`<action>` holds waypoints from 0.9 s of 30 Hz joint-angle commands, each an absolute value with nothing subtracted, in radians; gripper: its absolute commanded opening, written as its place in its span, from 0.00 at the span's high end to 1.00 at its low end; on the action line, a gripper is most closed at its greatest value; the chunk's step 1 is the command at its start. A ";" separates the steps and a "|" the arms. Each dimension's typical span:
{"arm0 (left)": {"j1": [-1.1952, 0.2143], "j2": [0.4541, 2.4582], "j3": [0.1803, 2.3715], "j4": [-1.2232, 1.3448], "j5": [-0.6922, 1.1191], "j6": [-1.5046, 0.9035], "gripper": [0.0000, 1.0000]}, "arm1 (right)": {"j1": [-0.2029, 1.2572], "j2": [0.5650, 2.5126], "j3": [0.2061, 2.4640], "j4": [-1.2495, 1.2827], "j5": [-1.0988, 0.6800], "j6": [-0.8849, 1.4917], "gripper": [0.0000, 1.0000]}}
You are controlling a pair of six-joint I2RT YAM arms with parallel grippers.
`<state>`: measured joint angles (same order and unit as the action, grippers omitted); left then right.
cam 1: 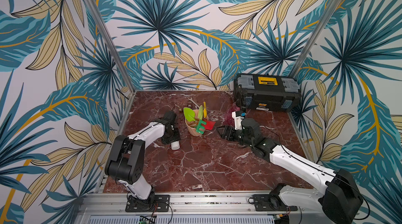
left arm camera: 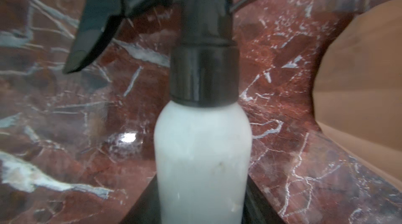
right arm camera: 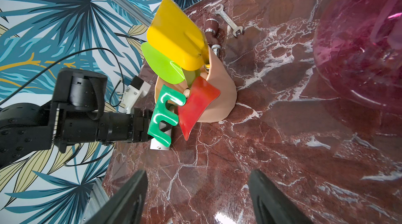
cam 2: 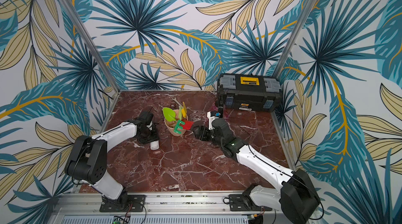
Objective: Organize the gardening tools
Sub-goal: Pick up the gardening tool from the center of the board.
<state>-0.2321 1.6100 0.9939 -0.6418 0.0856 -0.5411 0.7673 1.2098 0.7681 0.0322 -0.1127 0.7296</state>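
My left claw (left arm camera: 202,181): clamped on spray bottle (left arm camera: 203,129); I lift level, clear of pot (left arm camera: 359,81) beside.
My right claw (right arm camera: 198,179): spread, empty.

Your red marble table (cam 1: 206,168) carries a beige pot (cam 1: 191,129) mid-table, a wrench (right arm camera: 228,20) and fittings (right arm camera: 211,25) behind it, a black toolbox (cam 1: 267,94) in the far right corner, a purple vessel (cam 1: 229,114) nearby, and a white spray bottle (cam 1: 175,145) toward the left edge.
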 commanded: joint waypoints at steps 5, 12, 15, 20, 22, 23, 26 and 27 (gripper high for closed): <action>-0.262 1.347 0.906 -0.421 -0.074 -0.467 0.88 | 0.767 1.199 0.748 0.070 -0.129 0.713 0.22; -0.317 1.183 0.684 0.005 -0.178 -0.343 0.89 | 0.767 1.207 0.751 0.086 -0.143 0.708 0.23; -0.325 1.130 0.559 0.231 -0.170 -0.300 0.88 | 0.767 1.210 0.751 0.090 -0.154 0.708 0.23; -0.327 1.102 0.435 0.487 -0.192 -0.227 0.86 | 0.767 1.212 0.744 0.106 -0.164 0.712 0.24; -0.327 1.106 0.388 0.614 -0.186 -0.200 0.84 | 0.767 1.216 0.743 0.111 -0.172 0.713 0.24; -0.327 1.114 0.366 0.679 -0.186 -0.189 0.83 | 0.767 1.218 0.741 0.114 -0.174 0.714 0.24; -0.327 1.159 0.322 0.819 -0.176 -0.160 0.82 | 0.767 1.218 0.737 0.125 -0.179 0.716 0.24; -0.327 1.183 0.308 0.864 -0.170 -0.153 0.82 | 0.767 1.218 0.736 0.129 -0.179 0.716 0.24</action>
